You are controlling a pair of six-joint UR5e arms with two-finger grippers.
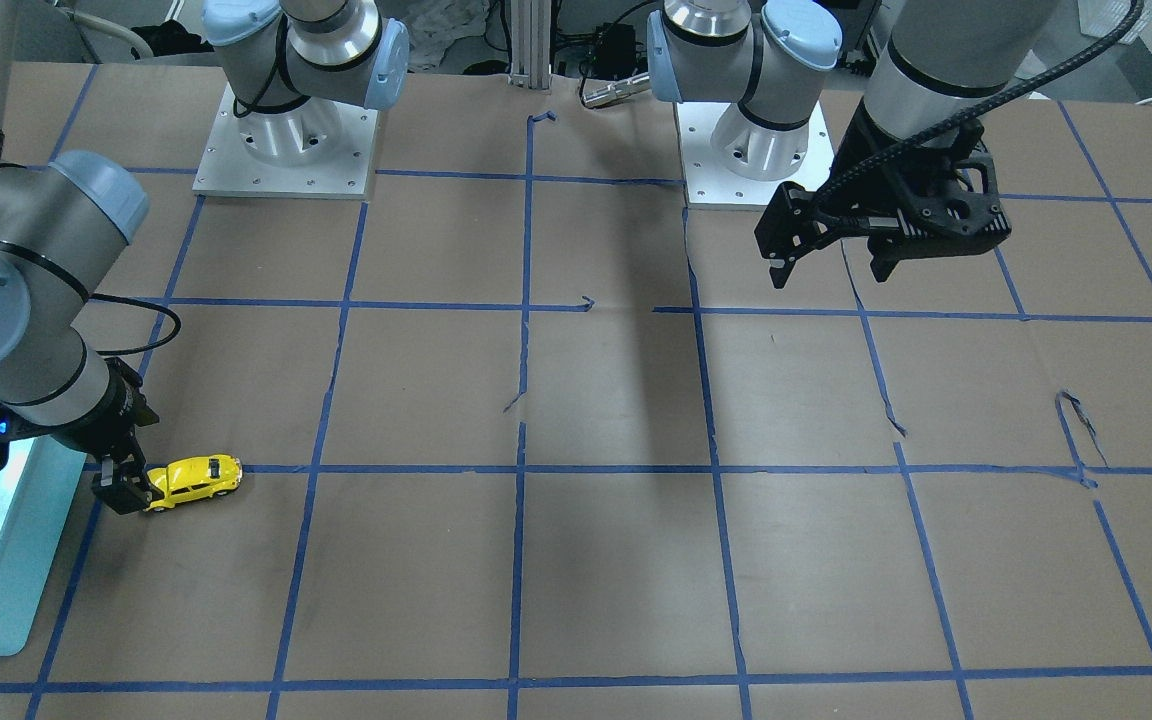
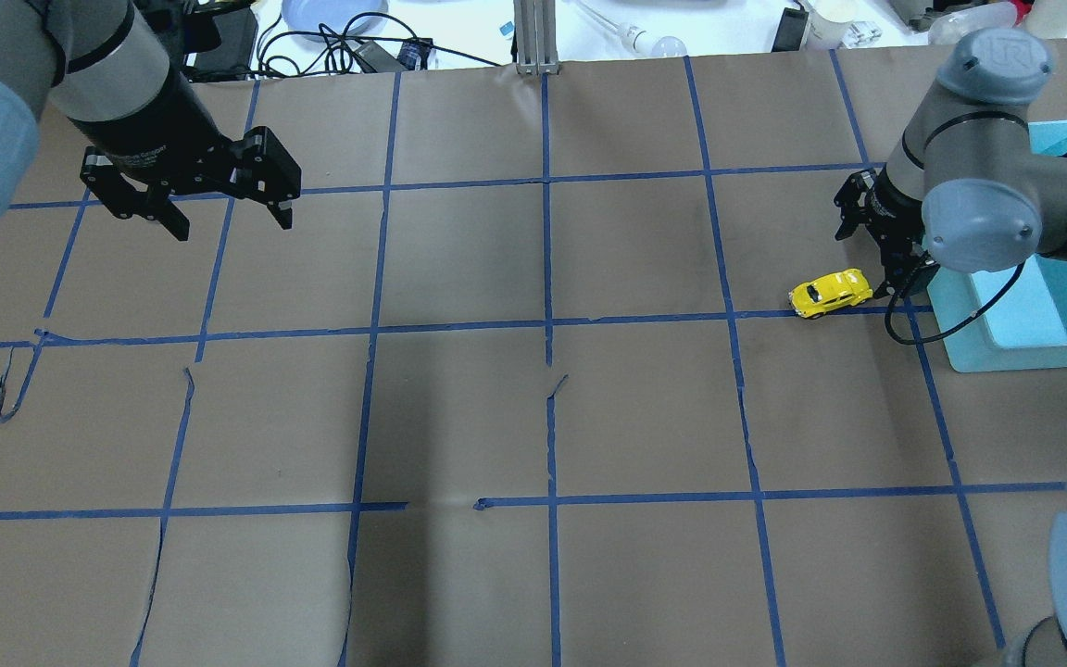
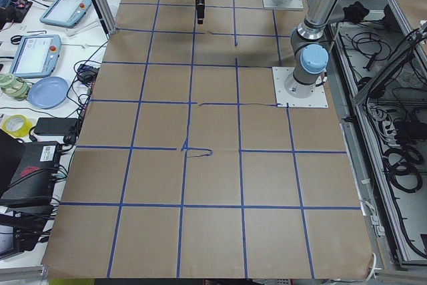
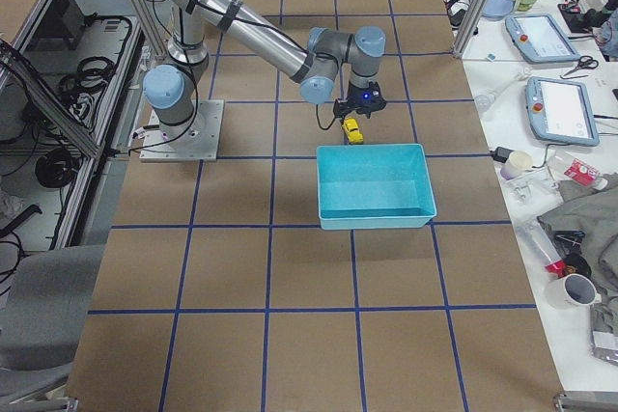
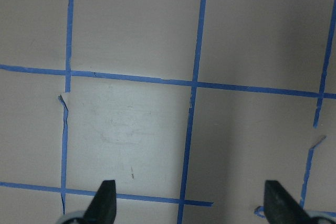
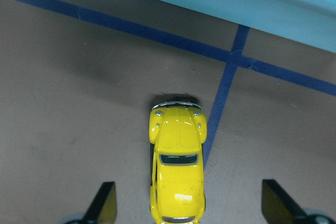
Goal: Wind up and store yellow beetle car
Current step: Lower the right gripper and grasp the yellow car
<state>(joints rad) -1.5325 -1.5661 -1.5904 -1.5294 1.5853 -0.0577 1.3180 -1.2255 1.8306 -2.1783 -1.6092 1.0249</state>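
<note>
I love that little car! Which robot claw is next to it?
The right gripper, open with fingers either side of the yellow beetle car; the left gripper hangs far off.

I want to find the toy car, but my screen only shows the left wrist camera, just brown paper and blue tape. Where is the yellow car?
Observer: The yellow beetle car is on the table at the other end, right at the right gripper.
Operator: Did it grab the car?
Observer: No. In the right wrist view the fingers stand wide apart, and the car sits between them with a gap on each side.
Operator: Where can it go after?
Observer: A light blue bin, open at the top, stands on the table just beside the car.
</note>
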